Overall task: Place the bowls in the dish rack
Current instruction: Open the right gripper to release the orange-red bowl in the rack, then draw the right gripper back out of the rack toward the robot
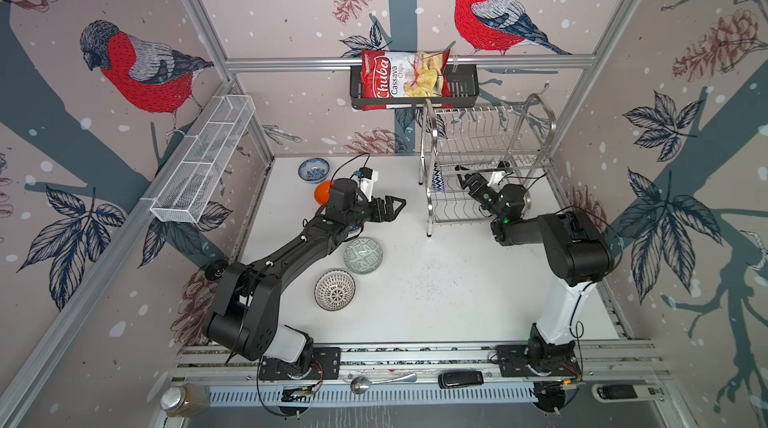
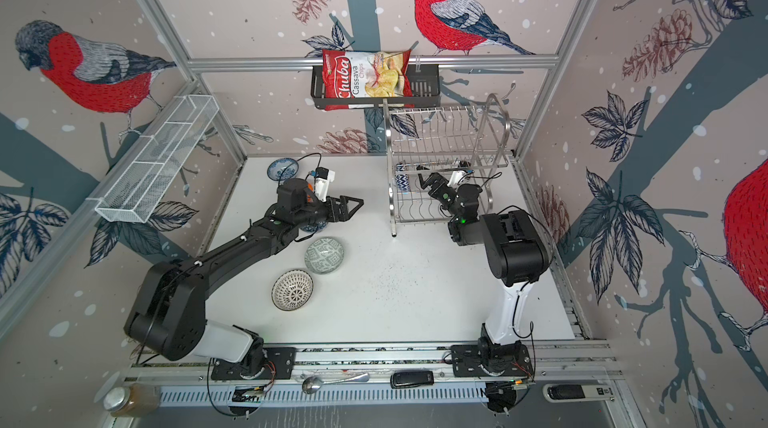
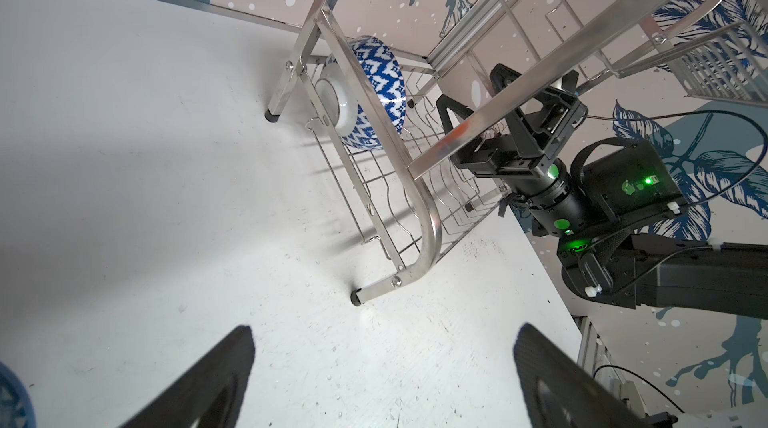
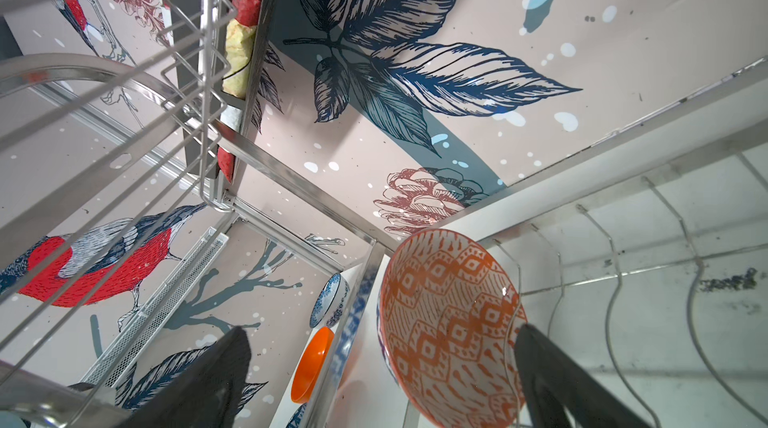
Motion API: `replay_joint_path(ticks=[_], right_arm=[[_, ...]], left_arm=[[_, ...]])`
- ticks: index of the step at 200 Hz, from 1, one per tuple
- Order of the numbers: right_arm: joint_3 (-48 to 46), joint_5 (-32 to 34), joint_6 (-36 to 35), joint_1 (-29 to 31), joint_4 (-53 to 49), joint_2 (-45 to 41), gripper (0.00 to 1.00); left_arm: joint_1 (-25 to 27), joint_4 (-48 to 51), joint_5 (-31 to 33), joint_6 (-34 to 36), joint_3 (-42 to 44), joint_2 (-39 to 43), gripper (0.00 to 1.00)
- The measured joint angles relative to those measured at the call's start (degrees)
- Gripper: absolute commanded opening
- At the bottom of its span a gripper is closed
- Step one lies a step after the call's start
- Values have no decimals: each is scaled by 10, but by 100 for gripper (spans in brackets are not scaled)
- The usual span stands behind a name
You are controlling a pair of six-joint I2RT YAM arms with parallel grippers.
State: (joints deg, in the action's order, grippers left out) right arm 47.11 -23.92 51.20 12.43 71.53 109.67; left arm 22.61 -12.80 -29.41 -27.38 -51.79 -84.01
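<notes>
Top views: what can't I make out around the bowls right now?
In both top views:
The orange bowl: mostly hidden behind the wrist of the left arm.
The blue triangle-patterned bowl: only a sliver behind the dish rack frame.
A blue-rimmed thing under the left arm: too covered to identify.

Overhead pair; wrists near dish rack (image 3: 430, 222)

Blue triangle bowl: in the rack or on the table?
In the rack. The blue triangle-patterned bowl stands on edge in the dish rack, lower tier, its foot facing outward.
</notes>
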Motion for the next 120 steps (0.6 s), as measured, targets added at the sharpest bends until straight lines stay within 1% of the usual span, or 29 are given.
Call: replay_joint_path(ticks=[62,120], right_arm=[[-49,16,0,9,-1,-36,99],[-122,39,-5,16,-15,-100,99]], left_arm=[[0,2,1,0,-3,3,98],[0,16,11,0,-4,2,98]])
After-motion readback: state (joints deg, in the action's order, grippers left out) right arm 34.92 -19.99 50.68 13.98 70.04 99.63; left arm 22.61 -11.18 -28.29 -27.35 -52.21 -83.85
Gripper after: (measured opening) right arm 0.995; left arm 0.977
